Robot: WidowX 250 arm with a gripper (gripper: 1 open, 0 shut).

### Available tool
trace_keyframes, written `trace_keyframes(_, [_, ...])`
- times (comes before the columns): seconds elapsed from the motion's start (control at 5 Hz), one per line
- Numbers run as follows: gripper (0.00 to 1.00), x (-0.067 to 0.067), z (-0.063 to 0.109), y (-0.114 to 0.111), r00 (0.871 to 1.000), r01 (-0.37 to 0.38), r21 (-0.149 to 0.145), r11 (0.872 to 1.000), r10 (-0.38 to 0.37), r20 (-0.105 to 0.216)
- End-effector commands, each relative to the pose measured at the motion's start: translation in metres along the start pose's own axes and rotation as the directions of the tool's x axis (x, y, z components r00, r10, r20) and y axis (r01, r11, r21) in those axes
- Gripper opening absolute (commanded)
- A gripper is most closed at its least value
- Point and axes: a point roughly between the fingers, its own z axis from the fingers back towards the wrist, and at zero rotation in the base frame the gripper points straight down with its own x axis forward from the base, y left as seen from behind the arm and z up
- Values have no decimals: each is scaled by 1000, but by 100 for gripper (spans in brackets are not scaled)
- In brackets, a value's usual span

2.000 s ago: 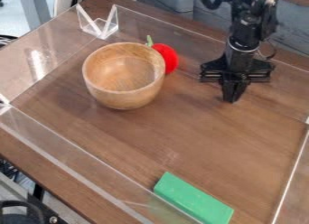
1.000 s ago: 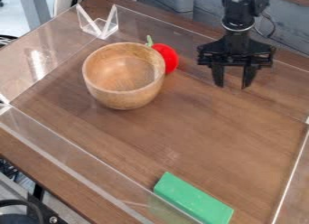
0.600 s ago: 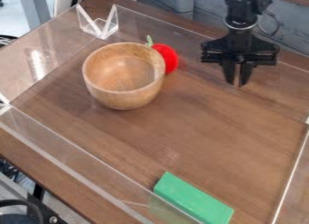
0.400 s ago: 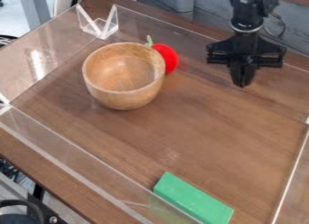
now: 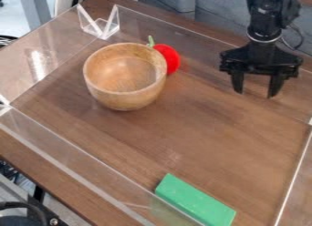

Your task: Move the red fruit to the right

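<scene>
Hiding part of red fruit (image 5: 167, 57) — wooden bowl (image 5: 124, 77); gripper (image 5: 256, 87) released, fingers spread.

Comes in black and charcoal nearly all over, with a narrow, blocky arm (image 5: 271, 13) above a gripper (image 5: 257, 87) of the same dark shade. Broadens at the gripper into a wide, jagged crossbar (image 5: 260, 58), then tapers to two slim, dark fingers (image 5: 275, 84). Carries a thin, dark cable (image 5: 297, 35) curving along one side. Shows small grey glints; too small to read for screws or markings.
</scene>
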Motion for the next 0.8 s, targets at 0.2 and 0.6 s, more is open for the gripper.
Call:
trace_keyframes(0.2, [100,12,13,6,994,-79,-22,997,81,76])
trace_keyframes(0.6, [100,19,21,19,986,-126,-43,991,130,107])
